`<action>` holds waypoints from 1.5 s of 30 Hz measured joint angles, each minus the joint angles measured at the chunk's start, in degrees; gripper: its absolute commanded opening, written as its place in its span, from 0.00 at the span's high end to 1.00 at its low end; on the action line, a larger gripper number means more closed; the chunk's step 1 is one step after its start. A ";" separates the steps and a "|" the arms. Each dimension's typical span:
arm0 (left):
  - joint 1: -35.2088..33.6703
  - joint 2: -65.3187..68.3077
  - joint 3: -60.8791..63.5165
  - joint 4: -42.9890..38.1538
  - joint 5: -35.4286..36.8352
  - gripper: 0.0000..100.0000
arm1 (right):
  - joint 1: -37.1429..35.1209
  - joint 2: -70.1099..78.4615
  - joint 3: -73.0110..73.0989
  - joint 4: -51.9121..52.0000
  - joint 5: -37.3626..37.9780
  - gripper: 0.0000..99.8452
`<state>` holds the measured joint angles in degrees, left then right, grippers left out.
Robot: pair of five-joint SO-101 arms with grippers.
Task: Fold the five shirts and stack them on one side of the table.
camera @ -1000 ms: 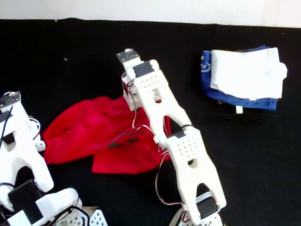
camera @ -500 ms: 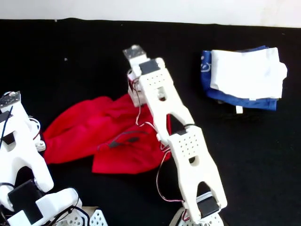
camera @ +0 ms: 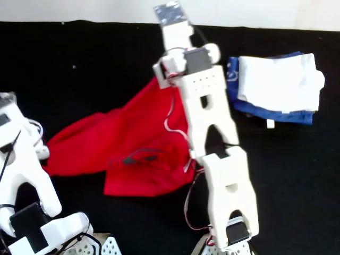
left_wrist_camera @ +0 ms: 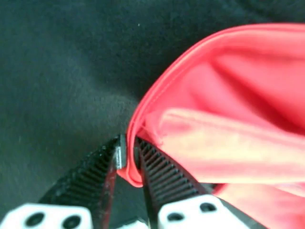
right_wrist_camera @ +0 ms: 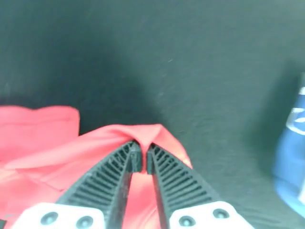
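red shirt [camera: 106, 143], centre-left on the worktop [camera: 79, 64], is clenched at its edge by the jaws of both left arm [camera: 21, 170] and right arm [camera: 212, 111]. fabric is judged light, limp; corners are best gripped.

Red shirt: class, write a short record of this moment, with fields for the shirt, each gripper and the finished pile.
Red shirt: unfolded, spread on the black table
Left gripper: shut on the shirt's edge
Right gripper: shut on a fold of the shirt
Pile: white shirt on top of blue shirt, at the right in the high view
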<state>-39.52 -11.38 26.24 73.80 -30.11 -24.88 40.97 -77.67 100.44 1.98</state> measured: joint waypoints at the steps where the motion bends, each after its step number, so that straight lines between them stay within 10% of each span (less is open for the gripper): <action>1: 0.00 0.00 -2.55 2.37 1.49 0.99 | 0.97 -1.32 0.00 0.09 0.09 0.99; 10: 1.67 0.00 -20.13 16.62 5.98 0.76 | 4.13 -17.14 14.07 0.09 2.90 0.99; 19: 0.70 0.00 -24.26 17.23 5.98 0.78 | 1.58 -29.98 34.55 0.09 3.25 0.99; 33: 15.47 0.00 12.92 -5.27 1.49 0.78 | 1.49 -35.60 42.02 0.09 5.45 0.99; 38: 10.20 0.00 20.84 -16.44 -3.96 0.78 | 1.58 -36.57 42.11 0.09 5.45 0.99; 45: 0.00 0.00 21.01 -8.53 -13.45 0.78 | 4.66 -41.67 42.11 0.09 5.45 0.99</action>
<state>-39.52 -11.38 47.25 65.27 -43.56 -20.22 -0.70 -35.56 100.53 7.43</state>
